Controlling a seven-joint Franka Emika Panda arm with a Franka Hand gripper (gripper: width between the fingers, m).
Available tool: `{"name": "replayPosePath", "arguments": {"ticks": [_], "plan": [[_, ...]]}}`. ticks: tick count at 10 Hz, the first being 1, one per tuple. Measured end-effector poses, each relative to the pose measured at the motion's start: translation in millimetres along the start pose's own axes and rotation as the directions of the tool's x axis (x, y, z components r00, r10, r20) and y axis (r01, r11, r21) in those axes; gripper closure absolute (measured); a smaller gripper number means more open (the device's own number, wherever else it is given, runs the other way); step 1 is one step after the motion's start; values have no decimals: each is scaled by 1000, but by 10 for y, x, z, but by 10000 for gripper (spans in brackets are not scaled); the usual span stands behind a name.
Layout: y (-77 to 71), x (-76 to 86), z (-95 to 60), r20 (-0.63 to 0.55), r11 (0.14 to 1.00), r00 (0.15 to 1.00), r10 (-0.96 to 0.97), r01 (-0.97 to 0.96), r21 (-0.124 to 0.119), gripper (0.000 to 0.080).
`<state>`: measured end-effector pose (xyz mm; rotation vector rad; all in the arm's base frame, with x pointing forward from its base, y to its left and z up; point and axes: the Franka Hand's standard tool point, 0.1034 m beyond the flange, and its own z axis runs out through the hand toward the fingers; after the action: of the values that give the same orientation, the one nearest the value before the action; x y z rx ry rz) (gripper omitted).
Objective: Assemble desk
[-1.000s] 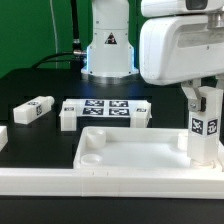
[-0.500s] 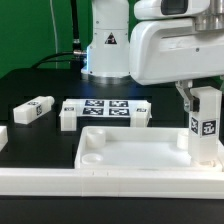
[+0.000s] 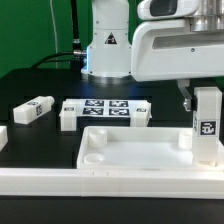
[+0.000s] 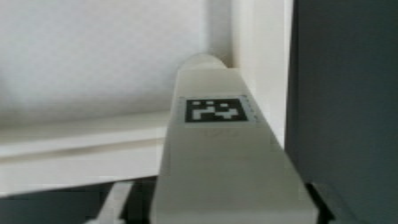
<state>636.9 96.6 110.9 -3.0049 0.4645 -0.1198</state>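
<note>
Plainly, only the exterior view gives the layout: my gripper (image 3: 204, 97) stands over the top (image 3: 120, 152) at its corner on the exterior view's right, with one dark finger (image 3: 186, 100) showing beside the leg (image 3: 207, 128). The wrist view alone looks down the leg's length to its tag (image 4: 217, 110), with the top's rim (image 4: 80, 138) beyond. My fingers are partly closed, pinching the leg near its upper end. It stands upright between them, its lower end at the corner. Whether it sits in a socket, I cannot tell. Well away from my fingers, toward the exterior view's left, lie the marker board (image 3: 105, 107) and a loose leg (image 3: 33, 110). Bare table (image 3: 40, 140) lies open there. The rail (image 3: 80, 182) runs along the top's near edge.
</note>
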Motion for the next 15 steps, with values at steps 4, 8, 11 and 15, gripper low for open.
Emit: {"name": "replayPosePath", "arguments": {"ticks": [4,8,11,15], "plan": [[22,-8,9,7,917,917,400,-400,-1,509],[30,-4,9,14,788,788,615,-615,-6,509],[25,-7,8,15,823,823,569,-568,-6,420],[-27,-31,9,16,960,960,281,-281,-2,157]]}}
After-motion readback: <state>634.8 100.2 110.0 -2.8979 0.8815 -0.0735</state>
